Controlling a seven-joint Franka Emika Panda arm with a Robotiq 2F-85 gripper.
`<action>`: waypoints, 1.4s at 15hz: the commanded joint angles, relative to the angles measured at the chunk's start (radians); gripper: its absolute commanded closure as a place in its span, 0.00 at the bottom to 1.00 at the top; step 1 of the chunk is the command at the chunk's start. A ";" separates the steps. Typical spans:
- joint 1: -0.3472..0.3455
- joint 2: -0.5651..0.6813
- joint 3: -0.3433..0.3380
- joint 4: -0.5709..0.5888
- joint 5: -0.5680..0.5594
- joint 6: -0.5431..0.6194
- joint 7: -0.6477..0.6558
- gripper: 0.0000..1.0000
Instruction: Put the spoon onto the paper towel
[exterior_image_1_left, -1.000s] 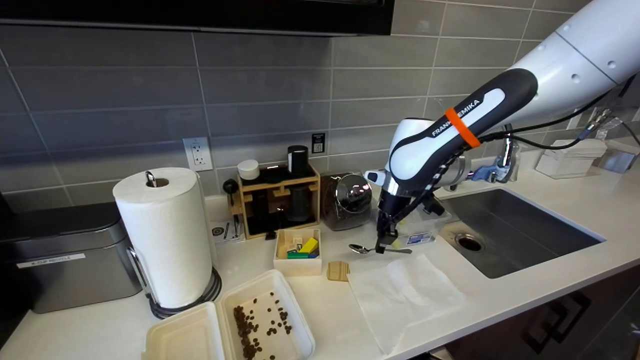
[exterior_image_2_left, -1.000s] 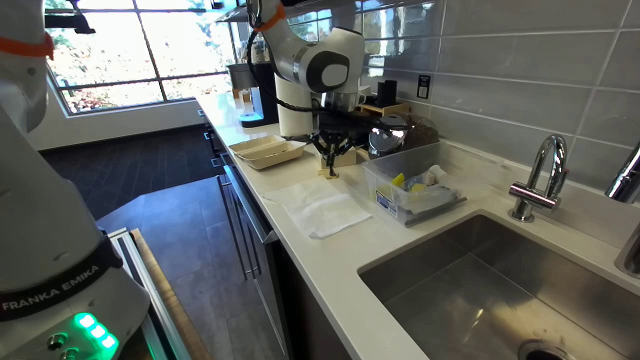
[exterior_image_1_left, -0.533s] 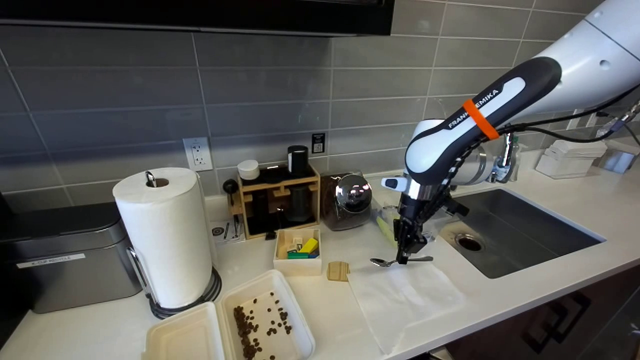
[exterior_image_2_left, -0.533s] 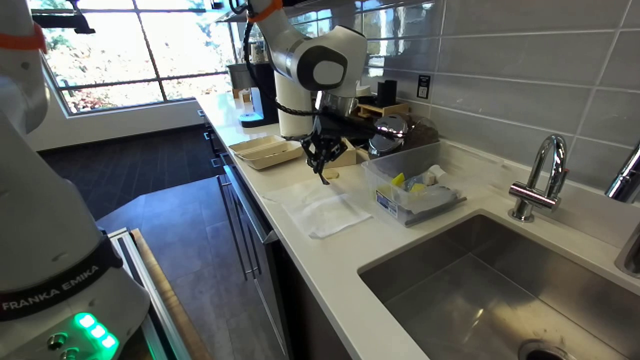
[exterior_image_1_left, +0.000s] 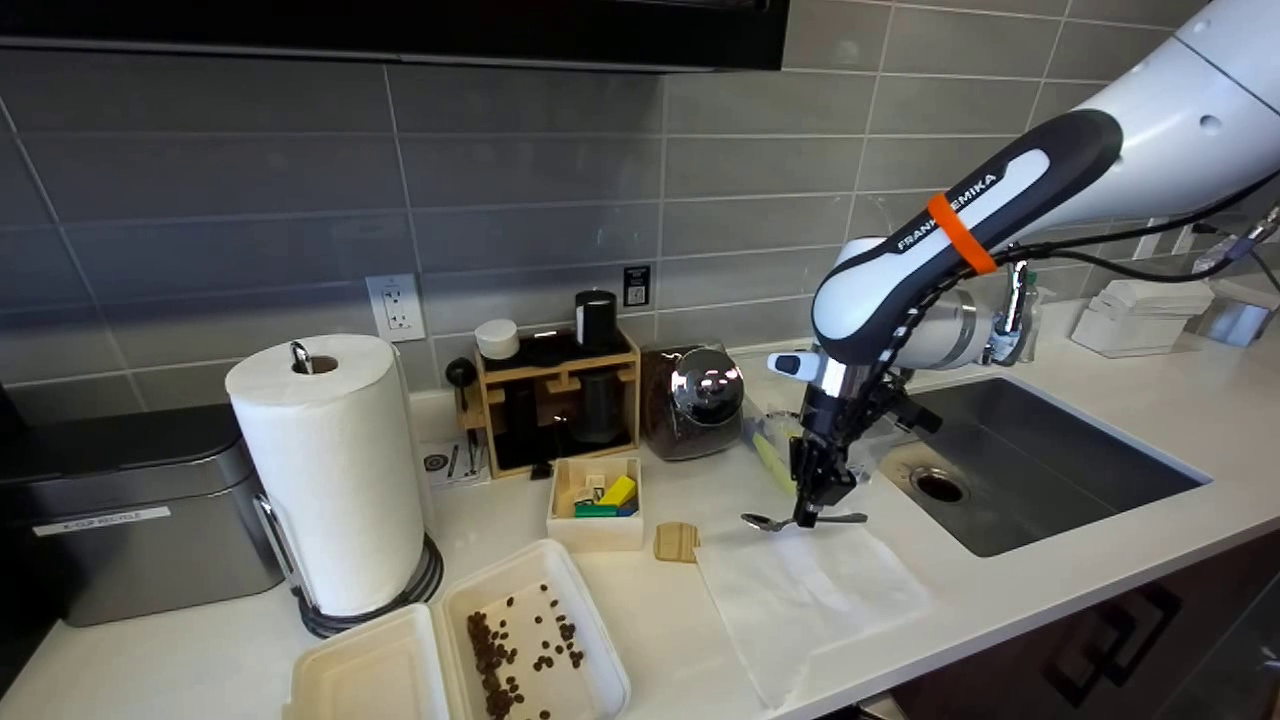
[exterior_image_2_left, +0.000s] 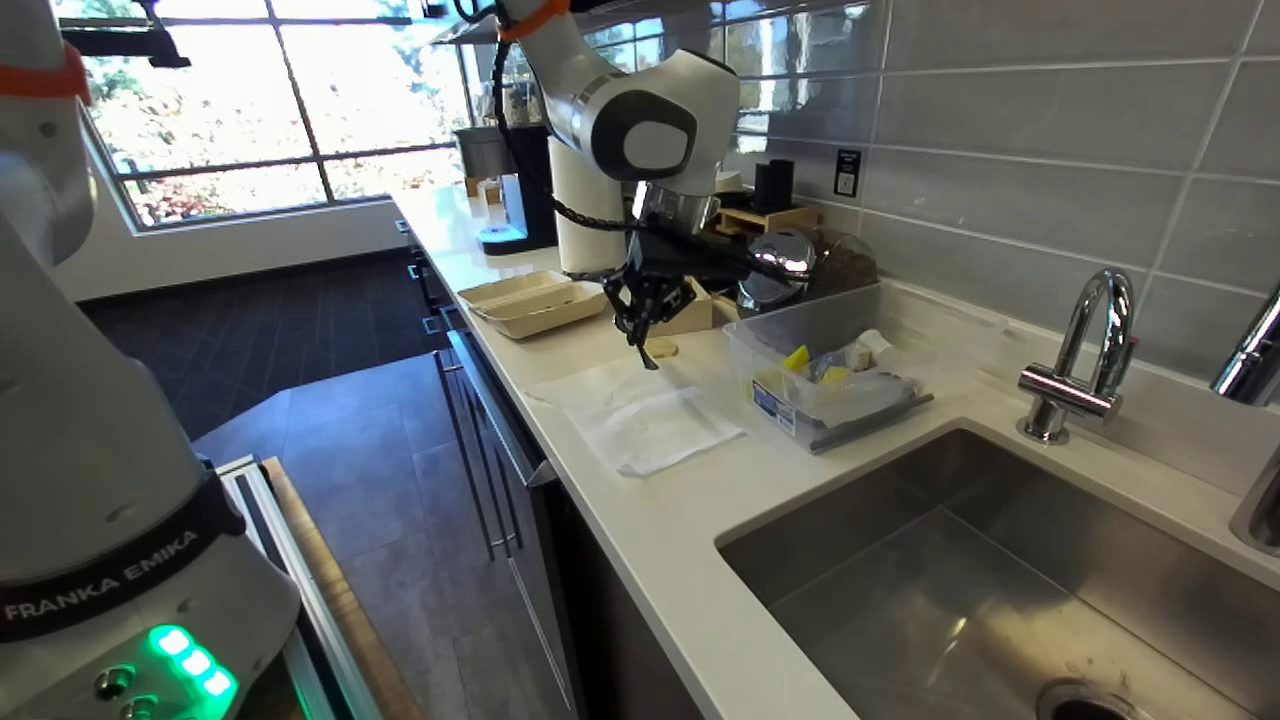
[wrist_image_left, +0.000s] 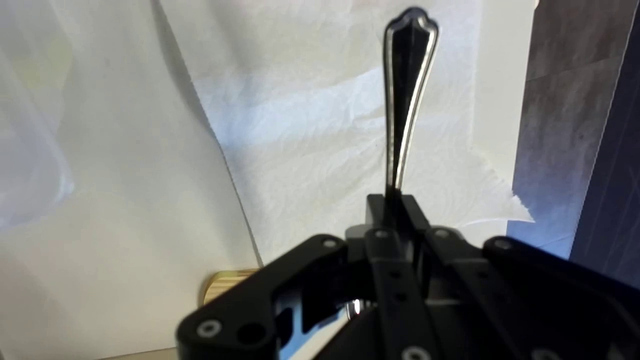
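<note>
Gripper (wrist_image_left: 392, 200) is pinched narrow on the spoon (wrist_image_left: 402, 100), roughly halfway along it where it's thin, probably so it balances and can go down flat. In an exterior view the spoon sits about level, bowl to the left, handle end to the right toward the sink (exterior_image_1_left: 1050, 450), lined up with the far edge of the paper towel (exterior_image_1_left: 820, 600). It hangs about a hand's width above the counter. The sheet's spread out flattish, so it's an easy target, but I'd shift nearer before letting go, or it could land half on the counter (exterior_image_1_left: 670, 640).
</note>
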 joint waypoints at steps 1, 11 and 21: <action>0.060 0.052 -0.046 0.011 -0.028 0.012 -0.039 0.98; 0.050 0.131 -0.056 0.009 -0.022 0.060 -0.234 0.98; 0.052 0.200 -0.044 0.005 -0.072 0.184 -0.303 0.66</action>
